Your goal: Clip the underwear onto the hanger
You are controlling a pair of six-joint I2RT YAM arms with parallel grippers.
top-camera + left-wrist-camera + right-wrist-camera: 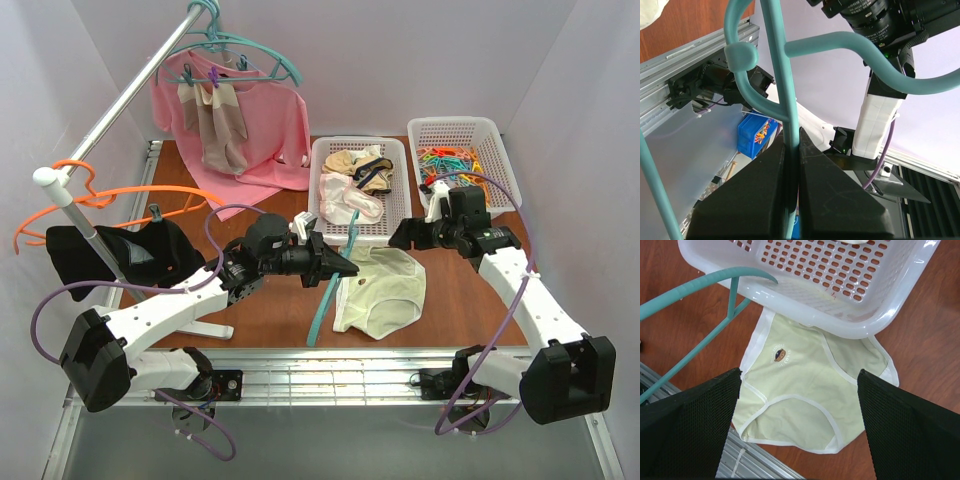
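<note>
Left gripper (340, 266): jaws pinched together on a thin bar of the hanger (320, 312); the left wrist view shows the teal rod caught between both pads. The hanger is held out above the table (260, 310), its long line running from the near edge toward the white basket (322, 152), just left of the underwear (385, 290). Likely reason: 1 arm steadies the hanger so the other can bring cloth and clip to it.

Underwear: flat and spread on the table, close against the white basket's near wall, its top edge hidden behind that wall in the right wrist view. No gripper touches it. Contact with the hanger: cannot tell.

Right gripper (398, 238): jaws wide apart, nothing between them, hovering over the underwear and pointing down at it. Judged: lining up to pick up the fabric.

Clips (450, 165): in the 2nd basket (495, 130), far right, beside the right arm. None seen on the hanger; clipping not begun
</note>
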